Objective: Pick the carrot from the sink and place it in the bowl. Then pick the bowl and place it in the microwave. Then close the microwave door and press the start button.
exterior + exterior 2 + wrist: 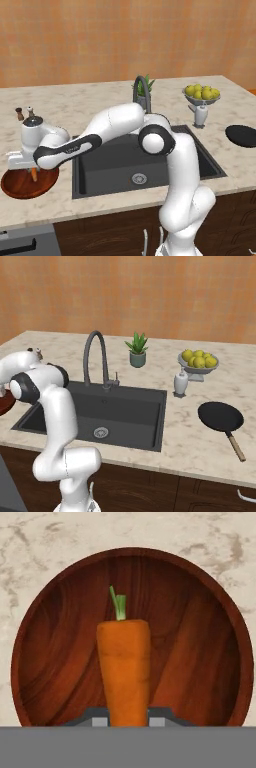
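Gripper (128, 722): my jaws closed on the carrot (123, 672) — fingertips mostly cut off.
Carrot: hanging over the bowl (200, 662), green end away from me.
Bowl: on the counter (90, 105) left of the sink (115, 165) — partly hidden by my arm.

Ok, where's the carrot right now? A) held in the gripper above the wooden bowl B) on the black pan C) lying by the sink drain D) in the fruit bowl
A: the hand view shows the carrot clamped between the fingertips of the gripper, with the bowl right beneath it; the left base view shows it hanging over that bowl.
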Available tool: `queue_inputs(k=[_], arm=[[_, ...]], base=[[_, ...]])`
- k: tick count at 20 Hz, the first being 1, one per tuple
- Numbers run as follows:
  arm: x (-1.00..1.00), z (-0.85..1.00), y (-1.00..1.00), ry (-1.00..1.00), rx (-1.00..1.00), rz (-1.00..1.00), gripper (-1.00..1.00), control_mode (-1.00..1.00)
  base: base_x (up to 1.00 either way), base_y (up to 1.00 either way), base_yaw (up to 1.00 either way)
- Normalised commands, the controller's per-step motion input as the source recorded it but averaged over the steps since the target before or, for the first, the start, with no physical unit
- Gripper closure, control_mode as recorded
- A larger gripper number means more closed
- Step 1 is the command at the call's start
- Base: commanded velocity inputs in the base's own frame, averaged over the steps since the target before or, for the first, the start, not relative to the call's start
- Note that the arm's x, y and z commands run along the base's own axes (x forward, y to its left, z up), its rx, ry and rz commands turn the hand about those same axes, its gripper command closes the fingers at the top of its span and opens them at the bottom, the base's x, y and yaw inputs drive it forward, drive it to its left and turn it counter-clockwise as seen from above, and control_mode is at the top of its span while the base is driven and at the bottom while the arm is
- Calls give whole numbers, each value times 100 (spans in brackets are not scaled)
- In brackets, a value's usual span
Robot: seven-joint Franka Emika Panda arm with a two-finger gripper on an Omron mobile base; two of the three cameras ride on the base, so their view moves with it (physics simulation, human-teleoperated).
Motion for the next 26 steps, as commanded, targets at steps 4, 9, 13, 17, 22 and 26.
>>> queue_inputs(k=[4,9,13,17,22,26], arm=[[2,-40,0,2,0,0,-100,-100],[0,9,-16,0,1,-1,-100,-100],[-24,7,-89,0,17,-2,-100,-100],[-59,0,-93,0,27,-1,-100,-100],[0,-3,-54,5,20,-4,-100,-100],[55,-18,-5,16,1,0,-100,-100]], base=[[0,0,0],[0,0,0],[0,0,0],[0,0,0],[0,0,0],[0,0,0]])
